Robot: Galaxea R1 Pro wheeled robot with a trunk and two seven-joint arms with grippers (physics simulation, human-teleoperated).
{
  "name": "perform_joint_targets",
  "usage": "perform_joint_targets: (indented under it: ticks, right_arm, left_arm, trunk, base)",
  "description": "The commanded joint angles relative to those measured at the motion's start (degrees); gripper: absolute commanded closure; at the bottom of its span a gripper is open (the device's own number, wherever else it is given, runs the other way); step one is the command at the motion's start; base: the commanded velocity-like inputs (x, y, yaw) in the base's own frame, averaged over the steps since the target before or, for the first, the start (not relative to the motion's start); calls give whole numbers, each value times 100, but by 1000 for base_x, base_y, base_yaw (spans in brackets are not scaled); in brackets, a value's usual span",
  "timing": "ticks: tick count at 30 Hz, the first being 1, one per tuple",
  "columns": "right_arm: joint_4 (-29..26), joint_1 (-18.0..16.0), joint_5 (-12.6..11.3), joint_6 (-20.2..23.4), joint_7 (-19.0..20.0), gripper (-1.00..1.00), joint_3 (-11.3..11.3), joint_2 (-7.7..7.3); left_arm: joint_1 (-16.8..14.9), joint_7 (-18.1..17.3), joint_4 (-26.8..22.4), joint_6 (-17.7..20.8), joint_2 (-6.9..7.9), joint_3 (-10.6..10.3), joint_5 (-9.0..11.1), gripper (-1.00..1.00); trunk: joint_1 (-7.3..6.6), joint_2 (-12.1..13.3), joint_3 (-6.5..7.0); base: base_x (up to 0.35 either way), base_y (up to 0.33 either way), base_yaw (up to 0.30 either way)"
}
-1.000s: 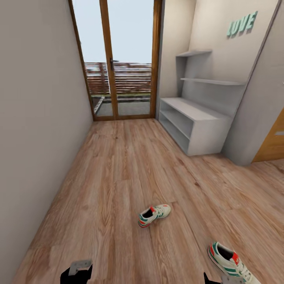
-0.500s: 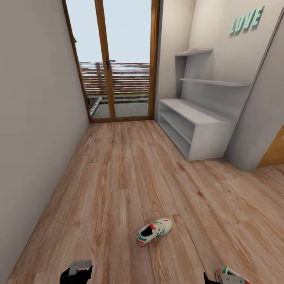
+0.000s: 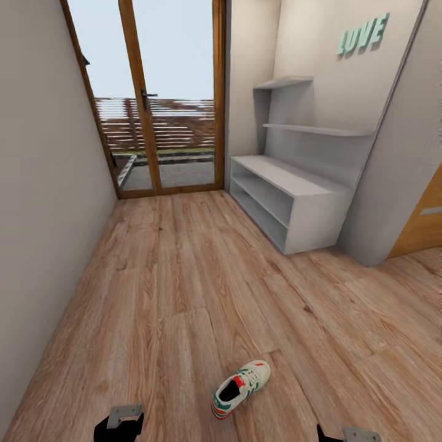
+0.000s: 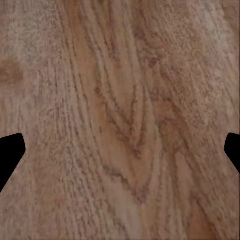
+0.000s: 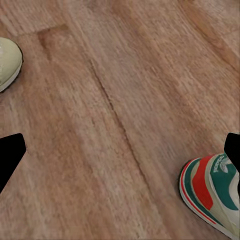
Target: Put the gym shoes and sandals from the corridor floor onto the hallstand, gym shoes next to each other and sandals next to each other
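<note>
Wood-grain planks of the corridor floor [image 3: 184, 288] run from the head view's near edge up to a wooden-framed glass door [image 3: 166, 98] at the far end. One gym shoe [image 3: 240, 388] lies on the planks close to the robot, its toe pointing away and to the right, heel toward the camera. The hallstand [image 3: 288, 199] stands against the right wall well beyond the shoe, its bench top and two low shelves bare, two staggered wall shelves above it and teal "LOVE" letters [image 3: 363, 34] higher on the wall. Parts of the left gripper [image 3: 120, 422] and the right gripper [image 3: 347, 434] poke in at the bottom edge. From the left wrist, the left gripper's dark fingertips [image 4: 10, 155] sit far apart at the frame's sides over bare plank, gripping nothing. From the right wrist, the fingertips [image 5: 11, 155] are likewise spread wide with nothing between them; a second gym shoe [image 5: 212, 192] rests on the floor near one finger, red and green heel showing, and the cream toe [image 5: 9, 62] of another shoe lies apart from it.
</note>
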Motion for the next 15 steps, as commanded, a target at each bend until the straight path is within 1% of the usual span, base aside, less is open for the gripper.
perform_joint_targets:
  ticks: [1, 6, 10, 15]
  right_arm:
    - [3, -3, 5, -18, 2, -100, -9, 1]
    - [4, -3, 5, -18, 2, -100, -8, 1]
    - [4, -3, 5, -18, 2, -100, -7, 1]
    - [4, -3, 5, -18, 2, -100, -7, 1]
  left_arm:
    - [-1, -5, 3, -16, 0, -3, 38, -100]
    - [-1, -5, 3, -16, 0, -3, 38, -100]
    - [-1, -5, 3, -16, 0, -3, 38, -100]
    - [-1, -5, 3, -16, 0, -3, 38, -100]
  trunk:
    - [1, -2, -2]
    - [1, -2, 14]
    - [1, -2, 27]
    - [1, -2, 43]
  base:
    - [212, 271, -247]
    - [167, 285, -249]
    - [77, 280, -250]
    - [23, 123, -250]
